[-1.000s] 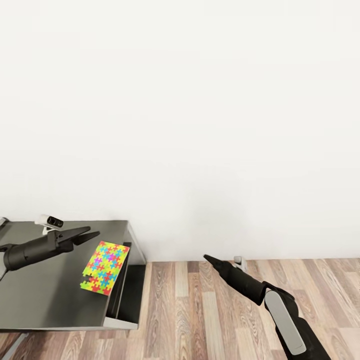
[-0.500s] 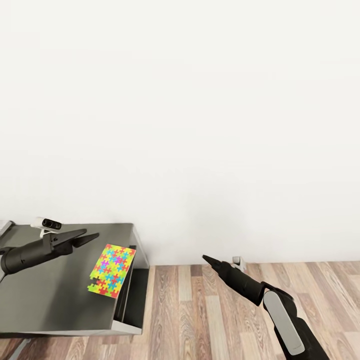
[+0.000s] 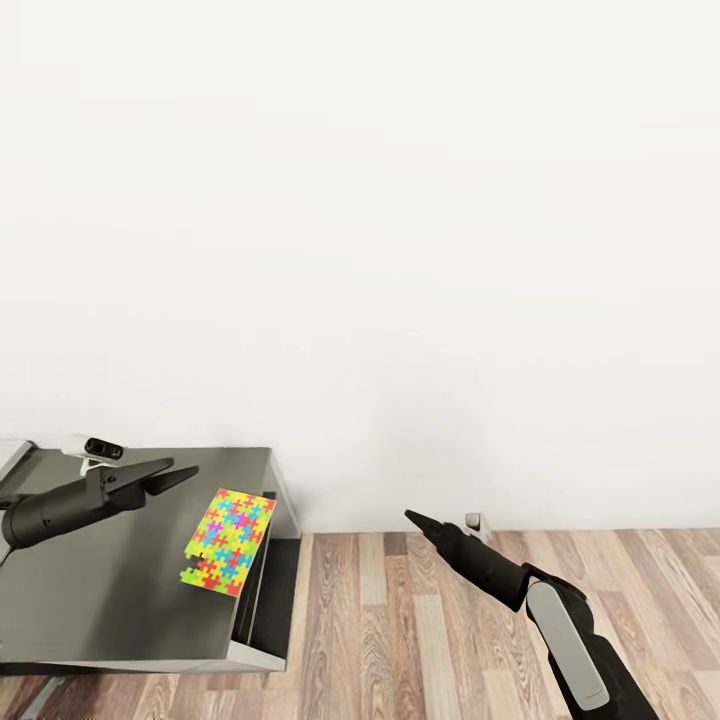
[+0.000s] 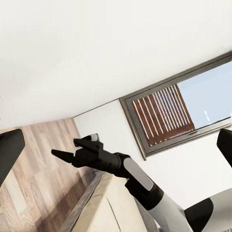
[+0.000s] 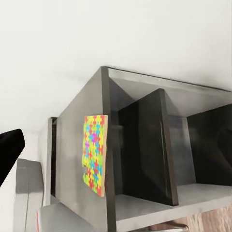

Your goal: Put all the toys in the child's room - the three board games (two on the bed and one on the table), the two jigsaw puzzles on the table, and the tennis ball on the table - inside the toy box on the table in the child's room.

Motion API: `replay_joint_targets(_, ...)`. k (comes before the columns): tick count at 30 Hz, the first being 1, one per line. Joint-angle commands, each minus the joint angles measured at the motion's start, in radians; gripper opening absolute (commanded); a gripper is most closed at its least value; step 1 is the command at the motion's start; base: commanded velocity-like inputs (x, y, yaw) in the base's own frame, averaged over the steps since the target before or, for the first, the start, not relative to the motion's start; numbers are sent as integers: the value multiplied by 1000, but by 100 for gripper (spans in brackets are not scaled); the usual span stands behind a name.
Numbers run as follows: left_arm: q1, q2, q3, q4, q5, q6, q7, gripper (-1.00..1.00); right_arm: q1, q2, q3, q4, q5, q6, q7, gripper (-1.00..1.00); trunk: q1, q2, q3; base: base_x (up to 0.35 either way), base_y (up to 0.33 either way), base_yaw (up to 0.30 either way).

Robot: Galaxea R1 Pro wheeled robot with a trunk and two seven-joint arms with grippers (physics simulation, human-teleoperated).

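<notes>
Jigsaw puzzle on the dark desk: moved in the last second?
No. The bright multicoloured jigsaw puzzle panel lies at the same spot by the dark grey desk top's right edge; both slid right in frame together: camera motion.

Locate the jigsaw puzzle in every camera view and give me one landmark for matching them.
Head view: the jigsaw puzzle lies flat at the dark table's right edge, lower left of the picture.
Left wrist view: no puzzle here; it looks at the right arm and a window.
Right wrist view: the puzzle sits left of centre on the tabletop.
Shared landmark: the dark table.
</notes>
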Motion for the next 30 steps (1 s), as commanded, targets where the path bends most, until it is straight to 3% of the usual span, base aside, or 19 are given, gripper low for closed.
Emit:
replay_joint_targets(1, -1, 0, 0, 0, 0, 5, -2, 100, -1, -1, 0, -1, -4, 4, 0, 100, 1, -2, -1, 0, 60, 119)
replay_joint_targets(9, -1, 0, 0, 0, -5, 6, -2, 100, -1, -1, -1, 0, -4, 4, 0, 100, 1, -2, 4, 0, 173, 210)
replay_joint_targets(20, -1, -6, 0, 0, -5, 1, 0, 100, -1, 0, 0, 1, -4, 4, 0, 100, 1, -2, 13, 0, 22, 237)
replay_joint_targets(30, -1, -6, 1, 0, -5, 1, -2, 100, -1, 0, 0, 1, -5, 4, 0, 100, 4, -9, 11, 0, 0, 44)
